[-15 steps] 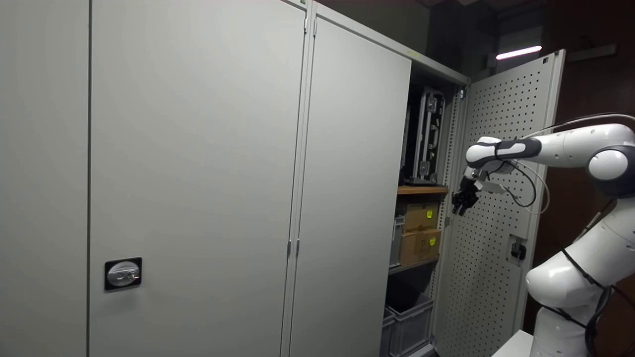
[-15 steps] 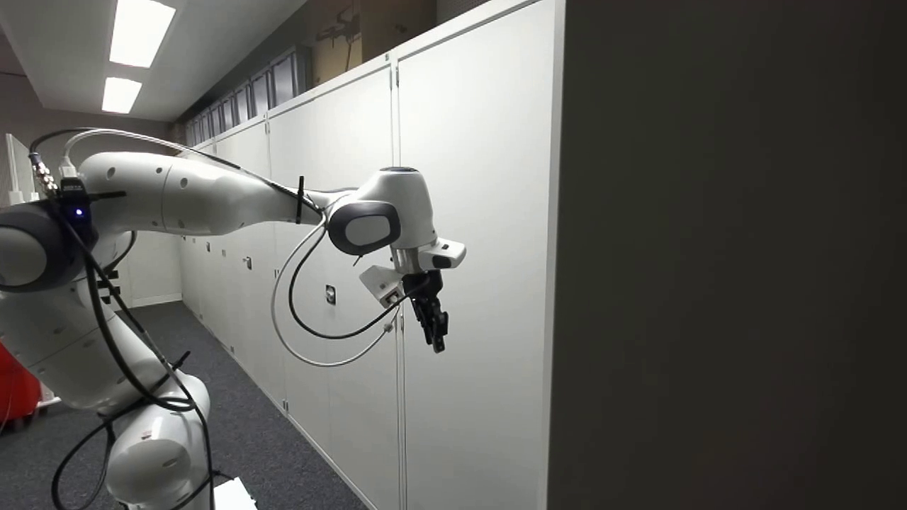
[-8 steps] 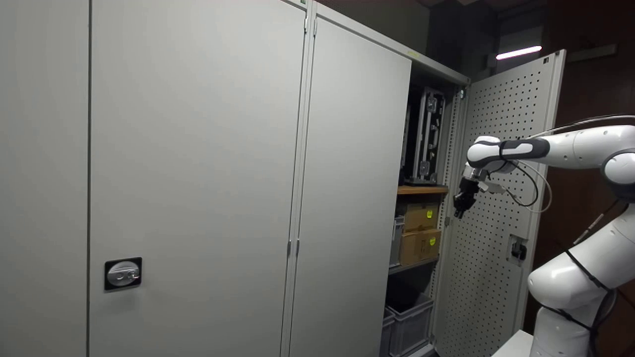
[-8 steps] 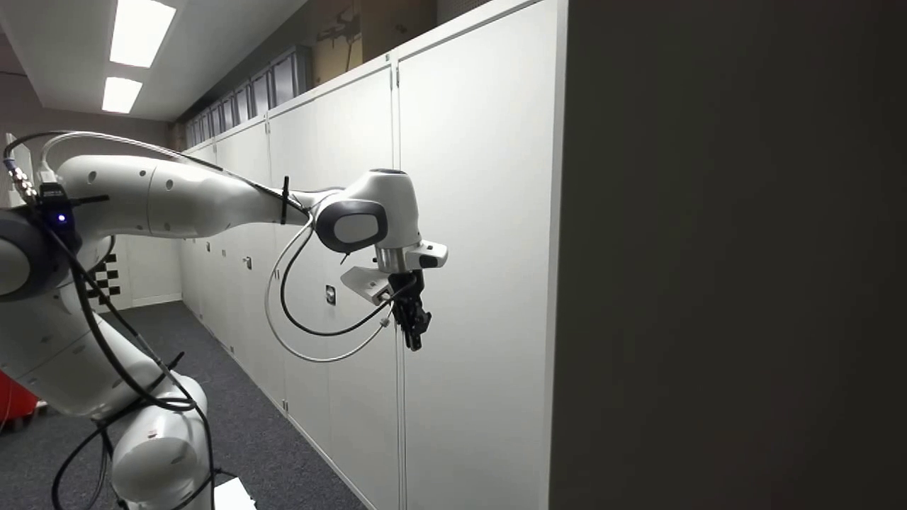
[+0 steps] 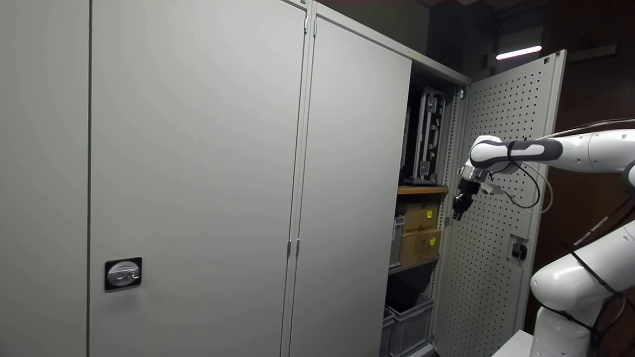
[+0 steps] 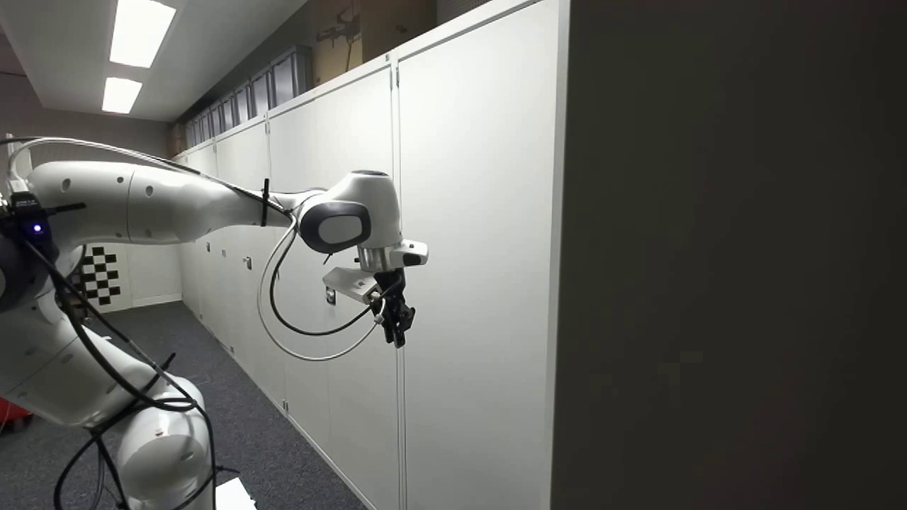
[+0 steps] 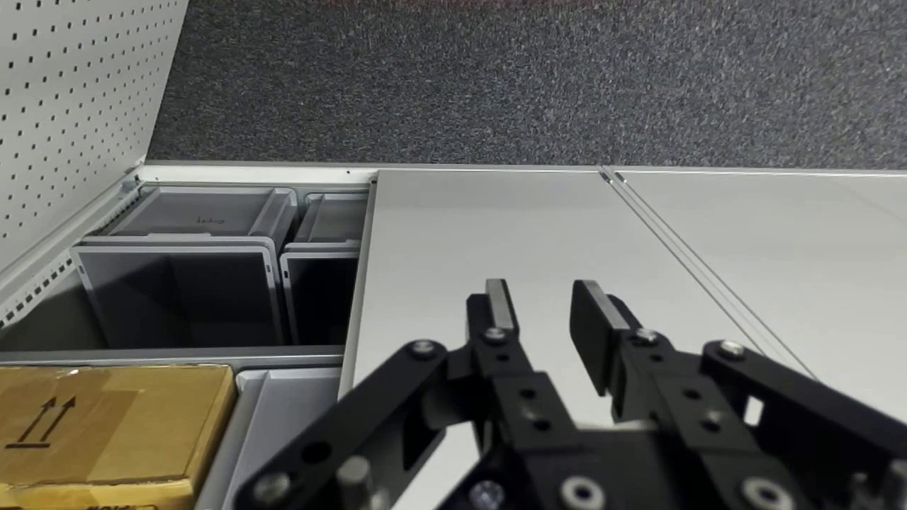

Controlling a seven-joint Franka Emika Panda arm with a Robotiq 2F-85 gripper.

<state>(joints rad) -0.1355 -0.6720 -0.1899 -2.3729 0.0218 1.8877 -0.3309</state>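
Tall pale-grey cabinets (image 6: 478, 212) line both exterior views, and dark carpet (image 7: 524, 78) spreads across the top of the wrist view. The white arm (image 5: 578, 282) extends from the right edge in an exterior view, where the closed door (image 5: 352, 158) stands upright near the middle and the perforated door (image 5: 488, 248) is swung open to its right; the wrist view has the closed door at centre and the perforated door at upper left. In the opening between them are a black, metal-edged case (image 5: 429, 134) on a wooden shelf (image 5: 421, 190), grey bins (image 5: 412, 325) lower down, and, midway, stacked cardboard boxes (image 5: 420, 247). The tool (image 7: 542, 304) hangs tilted downward, its outline overlapping the perforated door in an exterior view; how near they are is hard to tell. Its fingers (image 7: 589, 336) stand part-way apart, and the closed door shows through the bare gap. Smaller still, a silver handle (image 5: 123, 273) sits at lower left, a black latch (image 5: 519, 250) on the perforated door at lower right, and yellow stickers (image 5: 432, 241) on the boxes.
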